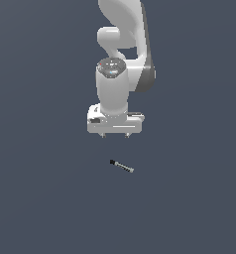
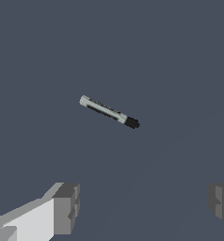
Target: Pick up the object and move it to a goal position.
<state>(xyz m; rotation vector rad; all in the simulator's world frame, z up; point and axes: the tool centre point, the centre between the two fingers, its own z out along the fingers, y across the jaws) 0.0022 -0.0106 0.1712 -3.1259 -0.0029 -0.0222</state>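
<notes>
The object (image 1: 122,166) is a tiny thin rod with a black tip and a light grey shaft, lying flat on the dark floor. In the exterior view it lies below the white gripper (image 1: 115,135), apart from it. In the wrist view the rod (image 2: 109,112) lies at an angle, away from the fingers. My gripper (image 2: 143,204) is open and empty, its two grey fingertips (image 2: 67,207) set wide apart.
The white arm (image 1: 121,49) rises above the gripper in the exterior view. The dark blue-grey floor (image 1: 40,198) fills both views with no other object in sight.
</notes>
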